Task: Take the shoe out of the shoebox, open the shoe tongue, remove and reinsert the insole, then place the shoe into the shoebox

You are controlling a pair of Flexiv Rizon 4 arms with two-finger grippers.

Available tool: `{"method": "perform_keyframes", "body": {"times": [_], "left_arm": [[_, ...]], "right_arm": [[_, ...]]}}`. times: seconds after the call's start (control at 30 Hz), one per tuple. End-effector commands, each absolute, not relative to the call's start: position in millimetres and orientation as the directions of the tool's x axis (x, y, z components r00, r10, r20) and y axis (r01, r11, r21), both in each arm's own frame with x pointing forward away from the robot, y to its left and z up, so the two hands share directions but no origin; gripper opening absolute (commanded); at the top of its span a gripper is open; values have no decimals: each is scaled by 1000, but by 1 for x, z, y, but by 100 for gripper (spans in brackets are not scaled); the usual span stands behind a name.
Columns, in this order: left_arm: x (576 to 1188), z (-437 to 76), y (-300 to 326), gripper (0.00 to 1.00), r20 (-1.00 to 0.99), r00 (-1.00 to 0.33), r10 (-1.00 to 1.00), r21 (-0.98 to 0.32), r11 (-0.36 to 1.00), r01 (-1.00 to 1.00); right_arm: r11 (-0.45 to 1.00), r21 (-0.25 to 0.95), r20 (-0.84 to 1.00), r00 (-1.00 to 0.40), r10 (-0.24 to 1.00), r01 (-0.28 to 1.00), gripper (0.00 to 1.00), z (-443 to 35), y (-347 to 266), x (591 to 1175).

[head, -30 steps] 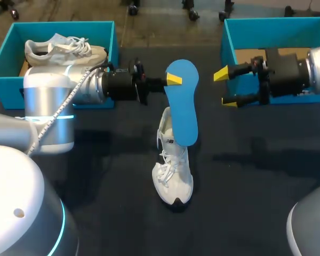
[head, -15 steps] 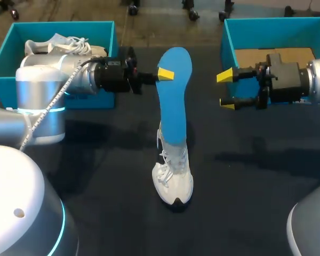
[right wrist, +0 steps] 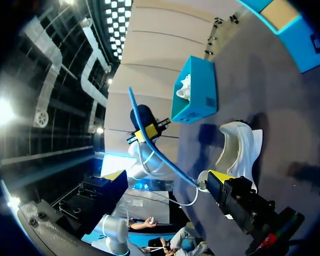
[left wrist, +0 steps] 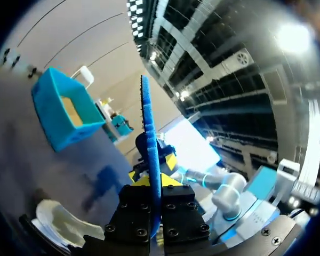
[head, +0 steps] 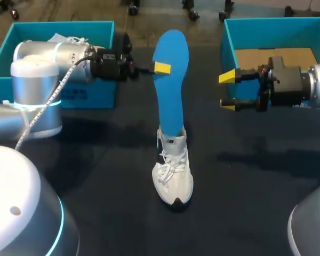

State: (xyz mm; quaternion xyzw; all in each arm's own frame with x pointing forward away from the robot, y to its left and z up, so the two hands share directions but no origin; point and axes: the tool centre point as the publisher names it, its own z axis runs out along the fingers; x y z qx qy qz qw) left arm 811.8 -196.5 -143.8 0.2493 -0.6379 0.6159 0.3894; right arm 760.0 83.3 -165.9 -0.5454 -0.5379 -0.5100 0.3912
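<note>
Left shoebox (head: 88,95): teal, rigid, straight-walled. Pale laces of a second shoe (head: 69,40) show above its rim, mostly hidden by the left arm.

Left gripper (head: 161,68): pressed onto the insole (head: 170,90) near its upper end, pinching it through the thickness. In the left wrist view the insole (left wrist: 149,133) runs edge-on straight out between the fingers.

Insole: bright blue, thin, flat and matte with a rounded end. It slants well away from upright with a slight bow, so it is probably flexible foam. Its lower end meets the collar of the white shoe (head: 173,176); I cannot tell whether it is clear of the opening.

White shoe: lies on the dark surface (head: 256,176) between the two boxes, toe toward the camera. Mesh-like upper, white laces, dark patch at the toe.

Right gripper (head: 228,90): spread and holding nothing, well apart from the insole, in front of the right shoebox (head: 226,40).

Right shoebox: same teal walls, with a brown cardboard floor (head: 256,56) showing.

Progress (judgement): shoe out of box is done. Tongue is presumably open, since the insole comes up through the collar. Insole removal is nearly complete. Left to do: free the insole, reinsert it, put the shoe back in a box.
</note>
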Motion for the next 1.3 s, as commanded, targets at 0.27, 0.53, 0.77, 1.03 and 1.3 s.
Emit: {"method": "perform_keyframes", "body": {"times": [0.27, 0.53, 0.77, 1.03, 1.3], "left_arm": [[816, -145, -193, 0, 514, -846, 146, -858, 72, -509], [829, -141, -194, 0, 239, -962, 132, -969, -29, -245], [838, -139, -192, 0, 9, -992, 124, -1000, -12, -10], [845, -140, -192, 0, -200, -972, 123, -979, 4, 202], [846, -136, -193, 0, -223, -971, 91, -972, -92, 215]], "right_arm": [[-116, 121, 977, -98, 189, 986, 100, -166, 85, 761], [-116, 121, 977, -98, 189, 986, 100, -166, 85, 761], [-116, 121, 977, -98, 189, 986, 100, -166, 85, 761], [-116, 121, 977, -98, 189, 986, 100, -166, 85, 761], [-116, 121, 977, -98, 189, 986, 100, -166, 85, 761]]}}
